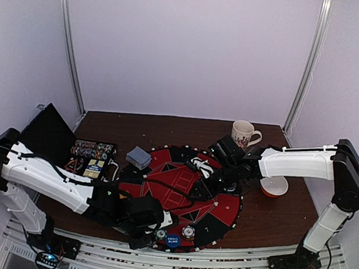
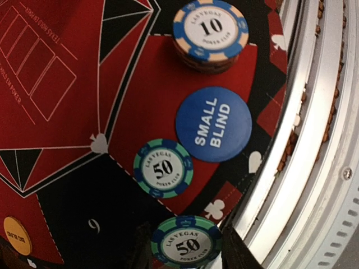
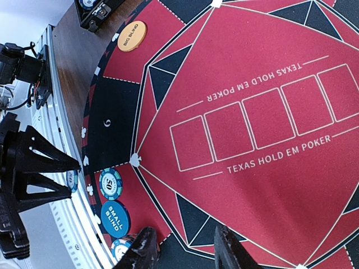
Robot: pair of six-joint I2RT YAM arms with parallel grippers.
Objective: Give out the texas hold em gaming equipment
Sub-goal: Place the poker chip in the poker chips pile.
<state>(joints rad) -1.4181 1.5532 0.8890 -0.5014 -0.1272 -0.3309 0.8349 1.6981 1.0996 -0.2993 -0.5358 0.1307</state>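
A round red and black poker mat (image 1: 181, 191) lies mid-table. My left gripper (image 2: 188, 251) is shut on a green 50 chip (image 2: 186, 242), held edge to edge just above the mat's near rim. On the mat beyond it lie another green 50 chip (image 2: 163, 168), the blue small blind button (image 2: 213, 124) and a short stack topped by a blue 10 chip (image 2: 210, 31). An orange button (image 2: 17, 235) sits at the left. My right gripper (image 3: 188, 252) hangs open over the mat's red field, with nothing between its fingers. A grey-blue card deck (image 1: 138, 157) rests at the mat's far left edge.
An open black case of chips (image 1: 93, 155) stands left of the mat. A white patterned mug (image 1: 245, 134) is at the back right, and an orange-rimmed bowl (image 1: 274, 185) sits under the right forearm. The metal rail (image 2: 314, 168) runs along the table's near edge, close to the left gripper.
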